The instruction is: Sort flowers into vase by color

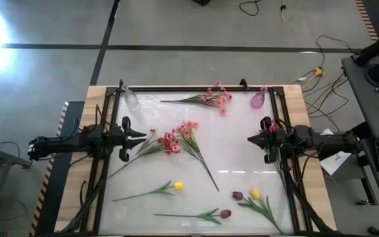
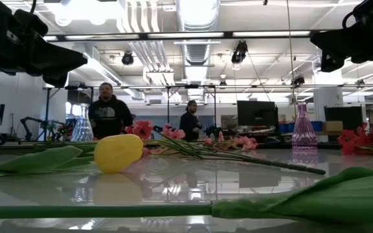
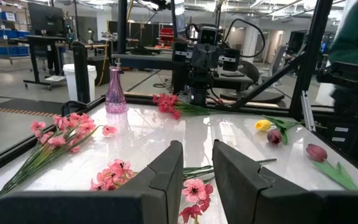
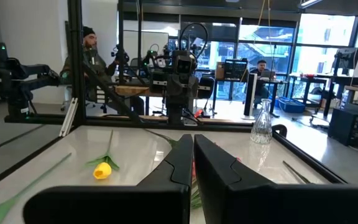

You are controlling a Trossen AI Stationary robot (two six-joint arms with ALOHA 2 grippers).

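Flowers lie flat on the white tabletop (image 1: 242, 158). There is a pink spray (image 1: 212, 99) at the far side, pink and red sprays (image 1: 176, 139) left of centre, and a red spray (image 3: 166, 102) under my right arm. Near the front lie a yellow tulip (image 1: 178, 186), a second yellow tulip (image 1: 256, 193) and two dark maroon buds (image 1: 237, 195) (image 1: 225, 214). A clear vase (image 1: 131, 99) stands at the far left corner, a pink vase (image 1: 258, 99) at the far right. My left gripper (image 1: 139, 137) hovers open at the left edge. My right gripper (image 1: 250, 139) hovers shut at the right edge. Both point level toward the middle.
A black frame (image 1: 196, 87) runs around the tabletop. Both arms stand along its left and right sides. Beyond the table are two people (image 2: 109, 113) (image 2: 190, 123), desks and monitors. The middle right of the tabletop (image 1: 242, 158) is bare.
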